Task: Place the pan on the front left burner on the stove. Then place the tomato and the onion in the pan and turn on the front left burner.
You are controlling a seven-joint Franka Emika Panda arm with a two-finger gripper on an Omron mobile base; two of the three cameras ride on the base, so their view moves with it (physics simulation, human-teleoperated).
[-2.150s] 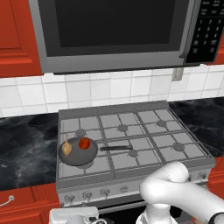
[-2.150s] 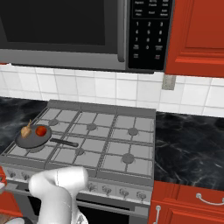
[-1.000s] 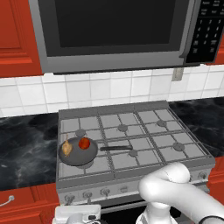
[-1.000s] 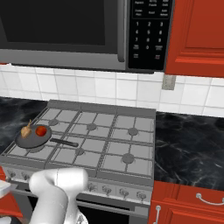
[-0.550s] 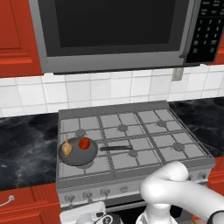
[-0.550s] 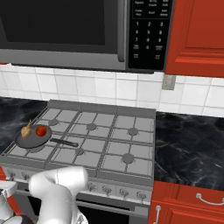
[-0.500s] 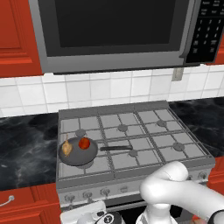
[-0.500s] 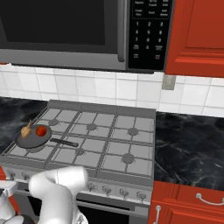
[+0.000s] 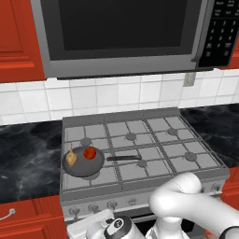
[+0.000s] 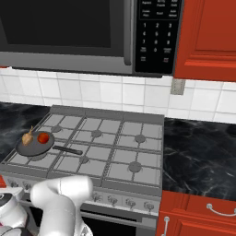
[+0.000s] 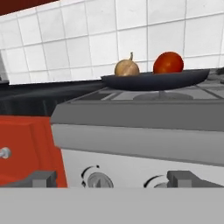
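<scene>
Low before the stove's (image 9: 140, 179) near left corner, the claw (image 11: 111, 178) stands wide and empty facing a small stiff knob (image 11: 97, 179), best pinched across its rim, while beyond the pan (image 9: 84, 162) on the front left burner holds the onion (image 9: 71, 158) and tomato (image 9: 89, 152).

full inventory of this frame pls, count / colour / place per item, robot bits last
Six-burner gas stove: 1, grey, between black counters.
Round frying pan: 1, dark grey, front left burner, handle pointing right.
Round tomato: 1, red, in pan.
Pointed onion: 1, tan, in pan, left of tomato.
Stove knobs: row, grey, stove front.
Microwave: 1, grey-black, above stove.
Cabinets: red, beside microwave and below counters.
Gripper: 1, dark fingers, open, facing the knobs.
</scene>
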